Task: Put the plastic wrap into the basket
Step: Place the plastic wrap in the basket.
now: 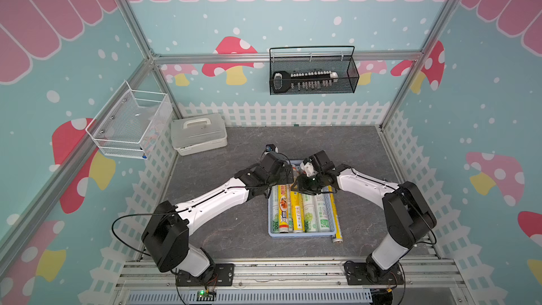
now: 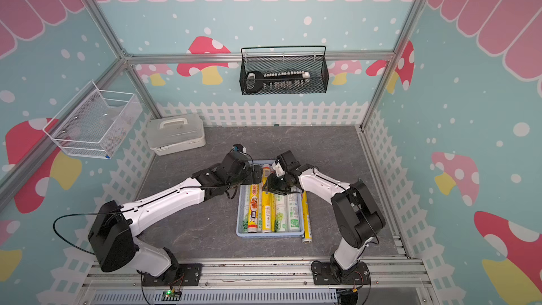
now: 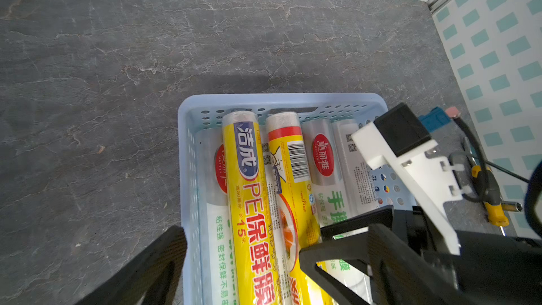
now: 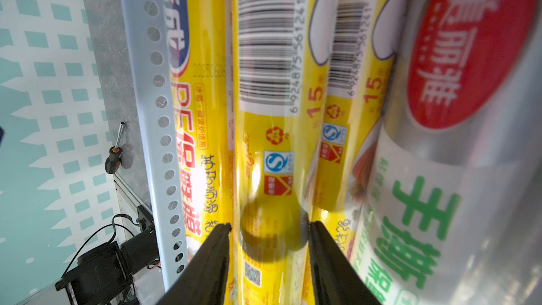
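On the grey table (image 1: 223,224), the light blue basket (image 1: 302,234) is filled with plastic wrap (image 1: 308,212) rolls. Their long axes are laid along its length, pointing toward and away from the arm bases. 1 stray roll (image 1: 337,227) is left outside, parallel, just beside the right wall. The right gripper (image 4: 269,227) is narrowed around a yellow roll (image 4: 269,112) atop the pile. A release is judged next, then a cross-axis pick of the stray. The left gripper (image 1: 289,176) is spread wide and empty.

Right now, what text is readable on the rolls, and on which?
"洁成", "PE保鲜膜": yellow roll.
"美丽雅": red oval, clear roll.
"6924875561241", "15": barcode roll.
"300": leftmost roll, in a top view.
Fine print: too small to read.
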You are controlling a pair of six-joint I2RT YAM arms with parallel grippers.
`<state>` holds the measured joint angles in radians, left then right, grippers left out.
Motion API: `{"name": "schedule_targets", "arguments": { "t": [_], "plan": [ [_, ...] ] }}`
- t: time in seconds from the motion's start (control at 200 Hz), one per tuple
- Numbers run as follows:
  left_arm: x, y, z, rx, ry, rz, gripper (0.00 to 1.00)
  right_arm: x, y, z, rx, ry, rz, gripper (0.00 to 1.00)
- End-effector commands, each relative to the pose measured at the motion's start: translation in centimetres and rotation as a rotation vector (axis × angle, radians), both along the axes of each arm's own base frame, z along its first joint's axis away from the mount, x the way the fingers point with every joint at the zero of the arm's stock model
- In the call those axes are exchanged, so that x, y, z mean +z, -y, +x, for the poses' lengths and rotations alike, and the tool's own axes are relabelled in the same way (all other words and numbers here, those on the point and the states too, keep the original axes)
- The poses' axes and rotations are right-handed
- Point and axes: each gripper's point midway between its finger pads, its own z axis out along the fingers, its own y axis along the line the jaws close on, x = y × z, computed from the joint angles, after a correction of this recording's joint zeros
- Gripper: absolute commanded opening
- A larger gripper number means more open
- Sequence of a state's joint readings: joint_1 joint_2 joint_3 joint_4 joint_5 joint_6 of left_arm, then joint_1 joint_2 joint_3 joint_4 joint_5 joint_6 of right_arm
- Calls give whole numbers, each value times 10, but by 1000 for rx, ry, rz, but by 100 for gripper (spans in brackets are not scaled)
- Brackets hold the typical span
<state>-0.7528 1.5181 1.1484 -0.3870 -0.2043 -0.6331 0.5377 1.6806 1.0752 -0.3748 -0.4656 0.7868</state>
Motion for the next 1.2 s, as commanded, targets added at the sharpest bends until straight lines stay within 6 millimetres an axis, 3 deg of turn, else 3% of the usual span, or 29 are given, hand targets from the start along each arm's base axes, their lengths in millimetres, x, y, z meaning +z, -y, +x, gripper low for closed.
{"name": "schedule_targets", "arguments": {
  "t": [0.0,0.225,0.485,0.725,0.896,1.196],
  "plan": [
    [12,3,2,-4,15,-44,99,11,5,-4,-9,32,-16,46],
    [17,17,3,-49,7,-73,99,47,25,-6,-36,161,-52,50],
    [21,48,2,-153,-1,-87,99,74,109,-11,-173,328,-300,52],
    [17,86,-11,-267,-14,-78,99,61,176,-27,-321,308,-336,53],
    [15,109,-16,-334,-21,-62,99,50,191,-34,-346,278,-345,53],
    [11,137,-21,-415,-49,-54,99,35,196,-30,-337,225,-339,54]
  ]
}}
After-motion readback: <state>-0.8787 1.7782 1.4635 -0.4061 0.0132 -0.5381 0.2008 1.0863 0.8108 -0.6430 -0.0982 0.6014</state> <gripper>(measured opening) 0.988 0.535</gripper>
